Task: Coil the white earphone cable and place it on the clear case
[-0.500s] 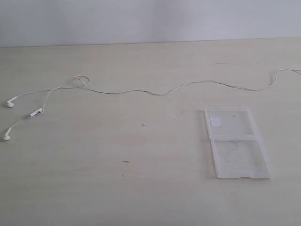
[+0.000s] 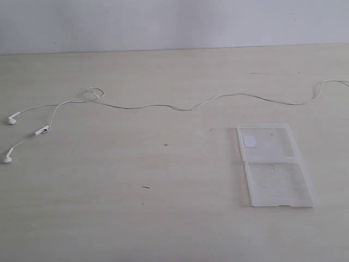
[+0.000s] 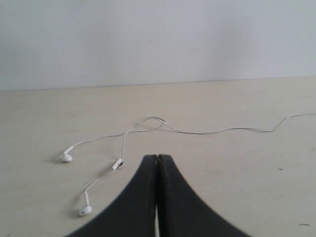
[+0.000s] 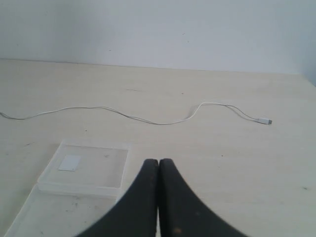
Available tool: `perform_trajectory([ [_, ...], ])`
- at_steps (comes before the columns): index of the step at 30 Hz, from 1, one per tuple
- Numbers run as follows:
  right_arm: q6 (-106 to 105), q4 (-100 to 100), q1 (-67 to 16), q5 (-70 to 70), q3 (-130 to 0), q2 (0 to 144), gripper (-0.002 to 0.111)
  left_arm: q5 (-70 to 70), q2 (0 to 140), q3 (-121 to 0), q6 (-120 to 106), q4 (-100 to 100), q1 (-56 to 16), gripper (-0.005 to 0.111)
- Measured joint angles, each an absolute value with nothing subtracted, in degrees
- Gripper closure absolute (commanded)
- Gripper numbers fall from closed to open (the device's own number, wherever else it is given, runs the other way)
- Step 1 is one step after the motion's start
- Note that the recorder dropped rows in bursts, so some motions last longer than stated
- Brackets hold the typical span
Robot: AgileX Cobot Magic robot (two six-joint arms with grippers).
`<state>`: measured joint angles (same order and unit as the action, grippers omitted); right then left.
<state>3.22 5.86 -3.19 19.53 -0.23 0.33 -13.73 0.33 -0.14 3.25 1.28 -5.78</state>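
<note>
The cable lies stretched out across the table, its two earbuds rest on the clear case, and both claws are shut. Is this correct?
One thing is wrong: the earbuds do not rest on the case; they lie on the bare table, far left of it, as the exterior view shows. The cable is stretched out, and the left claw and right claw are shut.

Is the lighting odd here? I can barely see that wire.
Exterior view: soft, even light, no glare; the white earphone cable is thin and pale against the pale table, the clear case shows mainly by its edges. Left wrist view: earbuds cast faint shadows; the left gripper is a dark shut silhouette. Right wrist view: the right gripper likewise.
</note>
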Motion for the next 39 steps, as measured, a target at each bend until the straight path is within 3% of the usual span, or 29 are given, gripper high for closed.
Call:
perform_trajectory([
  [23,3.2,5.9,-3.2,19.5,-0.2,0.3,0.108,-11.8,0.3,0.0,2.4,1.7,-5.8,0.107],
  [30,3.2,5.9,-3.2,19.5,-0.2,0.3,0.108,17.4,0.3,0.1,26.1,-3.2,-5.8,0.107],
  [35,3.2,5.9,-3.2,19.5,-0.2,0.3,0.108,49.8,0.7,-0.9,23.5,-8.2,-5.8,0.107],
  [39,3.2,5.9,-3.2,19.5,-0.2,0.3,0.108,56.7,9.1,-11.8,12.7,-15.6,-5.8,0.107],
])
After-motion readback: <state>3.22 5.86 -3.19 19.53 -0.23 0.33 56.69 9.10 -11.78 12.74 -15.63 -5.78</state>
